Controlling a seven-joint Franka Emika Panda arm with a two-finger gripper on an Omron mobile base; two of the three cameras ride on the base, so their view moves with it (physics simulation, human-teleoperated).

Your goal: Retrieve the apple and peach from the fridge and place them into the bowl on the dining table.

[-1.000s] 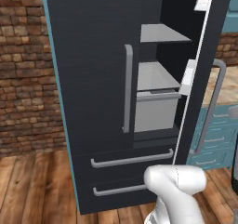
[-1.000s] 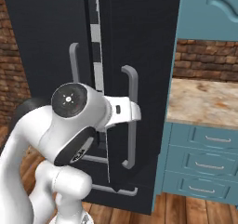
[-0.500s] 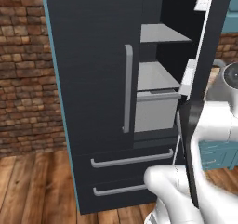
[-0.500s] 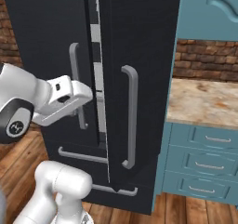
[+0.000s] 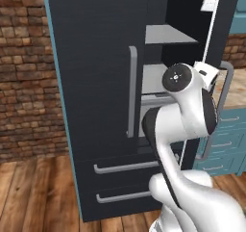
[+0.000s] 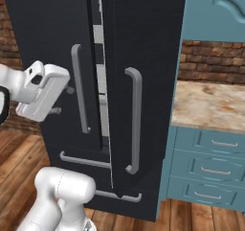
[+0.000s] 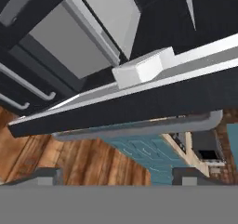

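Tall dark charcoal fridge (image 5: pixel 96 82), right door ajar, grey shelves exposed, left door and two lower drawers closed.

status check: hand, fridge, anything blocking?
Hand open, empty, at the right door's edge. Fridge right door ajar, shelves visible. Door edge crosses close ahead of the hand.

Our white arm rises from the base, bends at the elbow and reaches forward at mid height, with our gripper (image 6: pixel 61 100) held tilted, its two dark fingertips (image 7: pixel 41 175) spread wide apart, gripping nothing.
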